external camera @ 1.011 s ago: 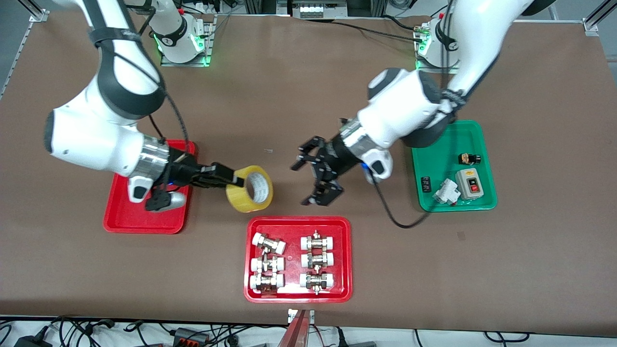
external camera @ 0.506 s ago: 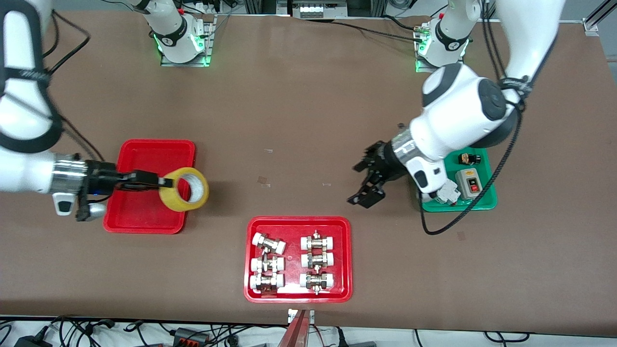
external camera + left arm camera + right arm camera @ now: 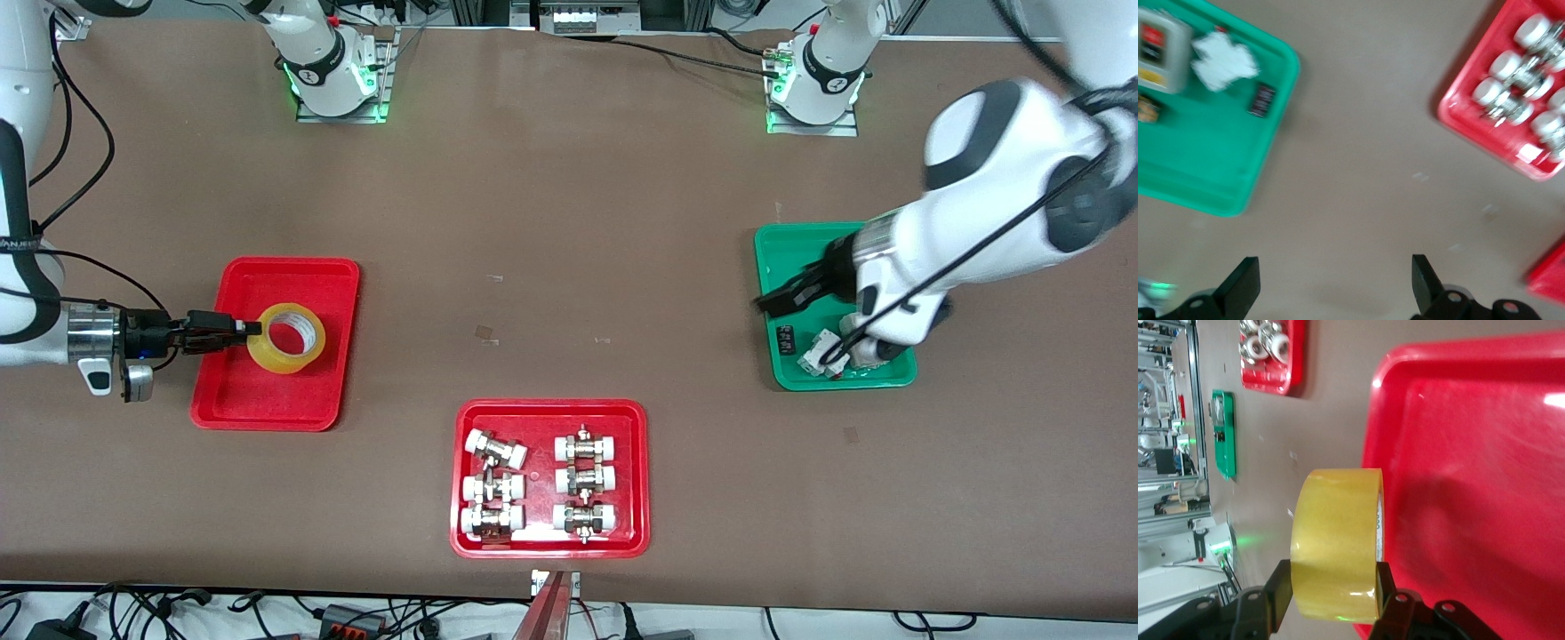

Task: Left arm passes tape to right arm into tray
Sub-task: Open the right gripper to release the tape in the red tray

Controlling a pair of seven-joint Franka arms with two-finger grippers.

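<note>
The yellow tape [image 3: 286, 363] is held in my right gripper [image 3: 252, 329], whose fingers are shut on the roll's rim. It hangs over the plain red tray [image 3: 267, 404] at the right arm's end of the table. In the right wrist view the tape [image 3: 1338, 540] sits between the two black fingers [image 3: 1279, 590], over the tray's floor [image 3: 1485, 473] near its rim. I cannot tell whether it touches the tray. My left gripper [image 3: 769, 300] is open and empty over the green tray [image 3: 787, 249]. The left wrist view shows its fingertips [image 3: 1245, 287] spread wide above bare table.
A red tray of white-capped metal fittings [image 3: 549, 411] lies near the table's front edge, in the middle. The green tray holds a grey switch box [image 3: 1157, 50] and small parts. Brown table [image 3: 551, 267] lies between the trays.
My right gripper has carried the tape from over the table's middle to over the plain red tray. My left arm has drawn back, open, to over the green tray.
</note>
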